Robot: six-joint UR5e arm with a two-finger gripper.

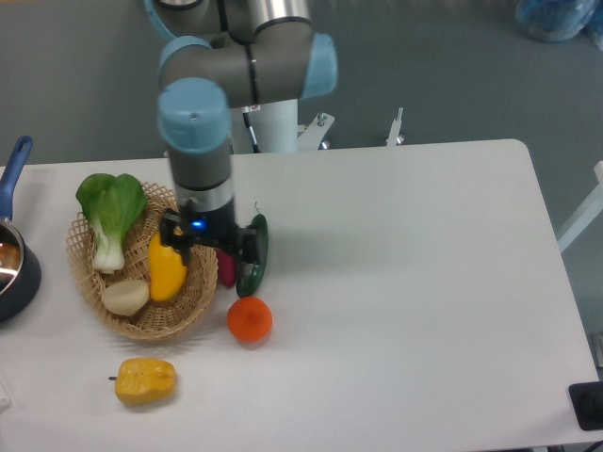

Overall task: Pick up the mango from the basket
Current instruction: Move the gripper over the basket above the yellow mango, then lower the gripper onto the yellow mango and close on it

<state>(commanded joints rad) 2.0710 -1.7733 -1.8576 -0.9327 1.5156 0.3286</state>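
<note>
The mango (166, 275) is a smooth yellow oval lying in the middle of the tan wicker basket (193, 306) at the table's left. My gripper (207, 252) hangs open over the basket's right side, its fingers spread wide, one finger (171, 243) over the mango's top end and the other over the cucumber right of the basket. Nothing is between them. The gripper body hides the mango's upper end.
Bok choy (110, 212) and a pale onion (125, 298) share the basket. A purple sweet potato (226, 269), a cucumber (254, 259) and an orange (250, 319) lie just right of it. A yellow bell pepper (145, 380) sits in front, and a blue pot (13, 264) stands at the left edge.
</note>
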